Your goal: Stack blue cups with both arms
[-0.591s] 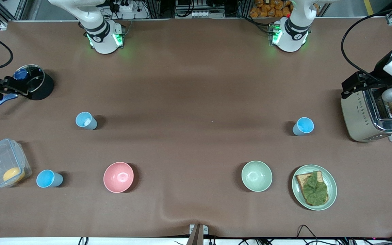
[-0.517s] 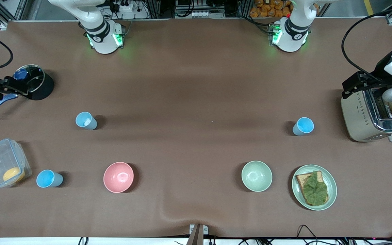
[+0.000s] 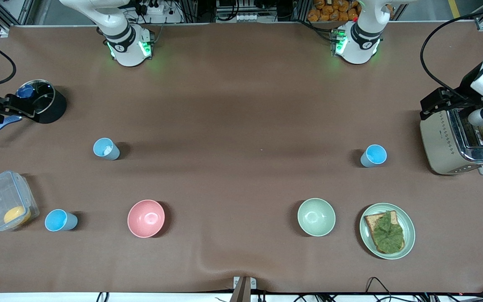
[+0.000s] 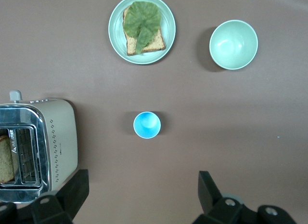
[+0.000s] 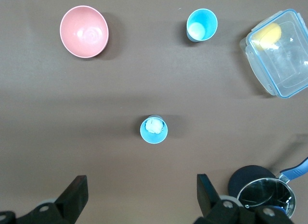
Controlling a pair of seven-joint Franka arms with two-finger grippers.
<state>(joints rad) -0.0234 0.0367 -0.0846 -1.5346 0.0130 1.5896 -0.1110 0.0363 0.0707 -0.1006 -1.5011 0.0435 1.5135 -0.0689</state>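
Note:
Three blue cups stand upright and apart on the brown table. One with a whitish inside (image 3: 106,149) (image 5: 154,130) is at the right arm's end. A second (image 3: 60,220) (image 5: 201,24) stands nearer the front camera, beside a clear container. The third (image 3: 373,155) (image 4: 147,125) is at the left arm's end, near the toaster. My left gripper (image 4: 143,185) hangs high over the table between toaster and cup, open and empty. My right gripper (image 5: 142,189) hangs high beside the pot, open and empty, with the whitish-inside cup below and ahead of it.
A pink bowl (image 3: 146,218) and a pale green bowl (image 3: 316,217) sit toward the front camera. A plate with toast and a leaf (image 3: 387,230) lies beside the green bowl. Toaster (image 3: 459,138), black pot (image 3: 44,105) and clear container (image 3: 6,205) stand at the table's ends.
The left arm's hand over the toaster has shifted very slightly. The cups and the right arm have not moved.

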